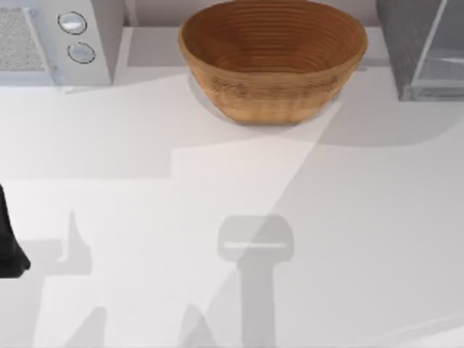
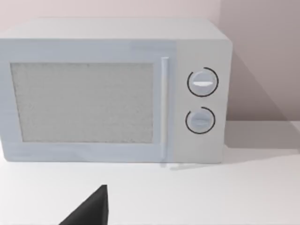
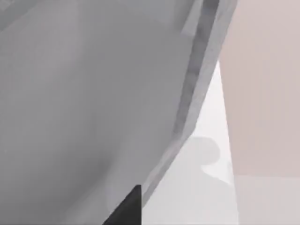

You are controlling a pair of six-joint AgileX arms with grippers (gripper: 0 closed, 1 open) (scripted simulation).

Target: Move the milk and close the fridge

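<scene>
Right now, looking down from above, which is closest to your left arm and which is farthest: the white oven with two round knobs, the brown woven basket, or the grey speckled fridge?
Measured from the left arm, at the table's left edge in the top view:
1. White appliance with two round knobs, back left corner.
2. Brown woven basket, back middle.
3. Grey speckled fridge, back right corner.

1. A woven basket [image 1: 272, 58] sits at the middle of the surface's [image 1: 145, 203] far edge, upright, its mouth open to the ceiling.
2. A white microwave [image 1: 54, 40] stands in the far left corner, well apart from the basket.
3. Its door [image 2: 86, 101] is shut, with a speckled window.
4. Two round knobs [image 2: 202, 82] are stacked beside the door.
</scene>
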